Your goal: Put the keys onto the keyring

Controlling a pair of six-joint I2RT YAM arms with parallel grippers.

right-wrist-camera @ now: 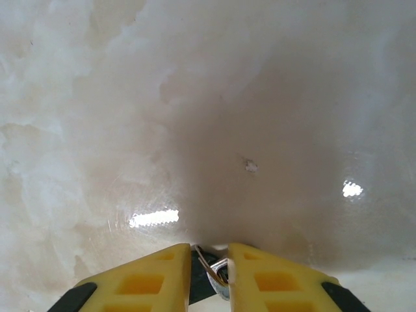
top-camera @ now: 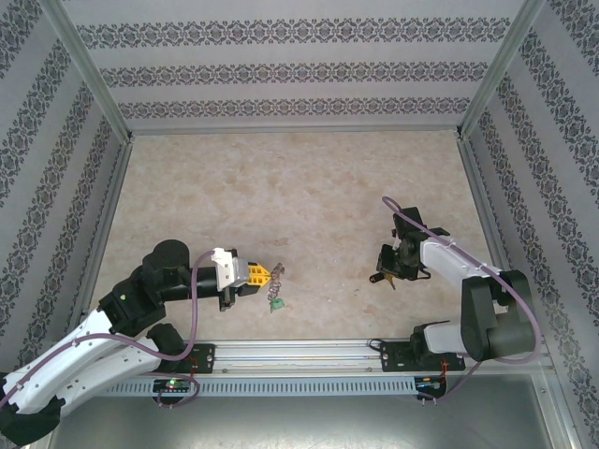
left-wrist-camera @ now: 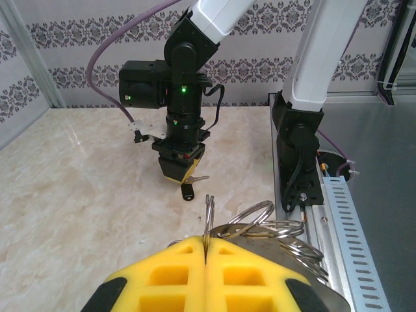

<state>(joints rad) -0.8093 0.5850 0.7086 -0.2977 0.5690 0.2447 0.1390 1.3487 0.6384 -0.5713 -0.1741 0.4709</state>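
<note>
Left gripper point(left-wrist-camera: 205, 242) is found pressed together on a ring of the keyring point(left-wrist-camera: 273, 227), held at 7 o'clock. Right gripper point(right-wrist-camera: 209, 252) is set narrowly about the key point(right-wrist-camera: 211, 273) at 4 o'clock; firm contact cannot be told. The key is judged light, stiff and slippery, and best taken by its black head.

Beige marble tabletop point(top-camera: 281, 187), patterned walls point(top-camera: 281, 70), aluminium frame post point(top-camera: 89, 73), rail point(top-camera: 299, 349) and slotted cable duct point(top-camera: 299, 383) at near edge.
</note>
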